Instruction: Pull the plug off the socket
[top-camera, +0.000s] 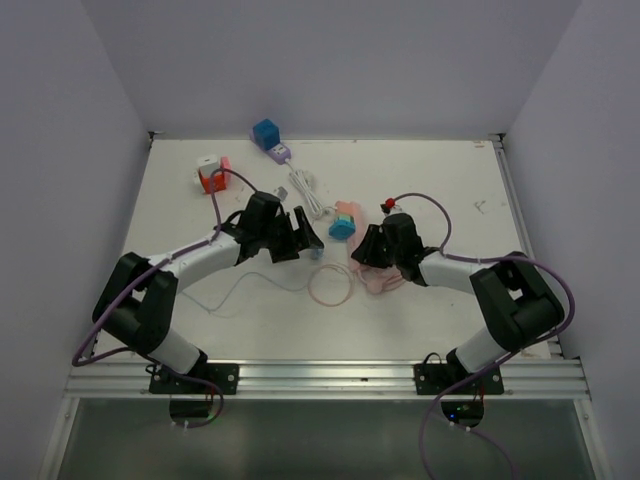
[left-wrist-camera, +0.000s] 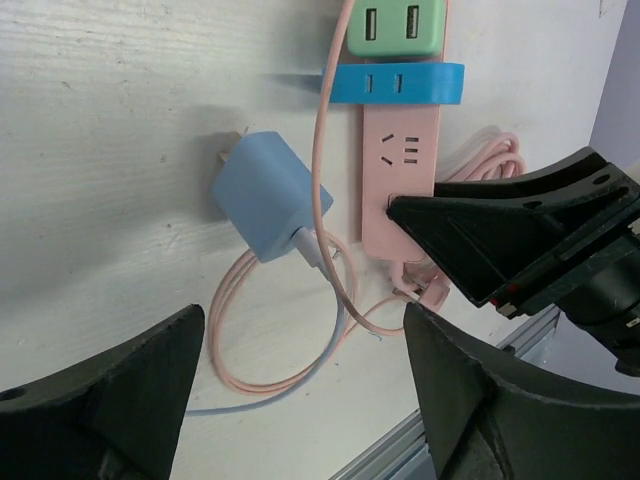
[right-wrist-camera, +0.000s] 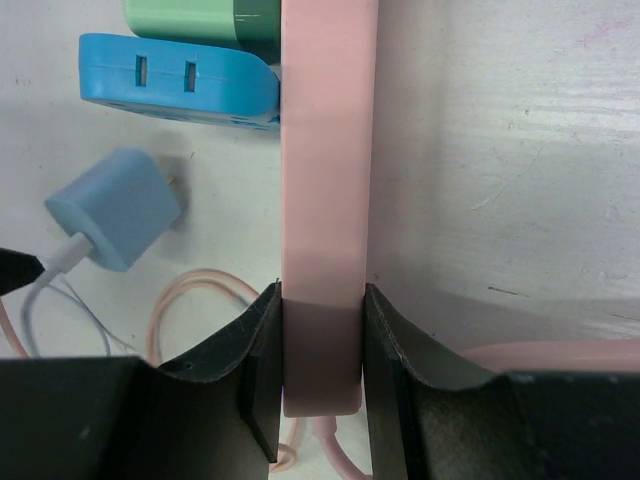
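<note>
The pink power strip (right-wrist-camera: 328, 150) lies on the white table, with a green adapter (right-wrist-camera: 190, 18) and a blue adapter (right-wrist-camera: 180, 80) plugged in at its far end. My right gripper (right-wrist-camera: 322, 340) is shut on the strip's near end, one finger on each long side. The light-blue plug (left-wrist-camera: 262, 195) lies loose on the table left of the strip (left-wrist-camera: 400, 150), prongs free, its cable trailing to the front left. It also shows in the right wrist view (right-wrist-camera: 120, 210). My left gripper (left-wrist-camera: 300, 330) is open and empty, hovering above the plug's cable loop. In the top view both grippers (top-camera: 305, 235) (top-camera: 365, 245) flank the strip (top-camera: 345, 222).
A pink cable loop (top-camera: 330, 287) lies in front of the strip. A coiled white cable (top-camera: 305, 190) runs to a blue-and-purple block (top-camera: 268, 135) at the back. A red-and-white cube (top-camera: 210, 175) sits back left. An aluminium rail (top-camera: 330, 375) borders the near edge.
</note>
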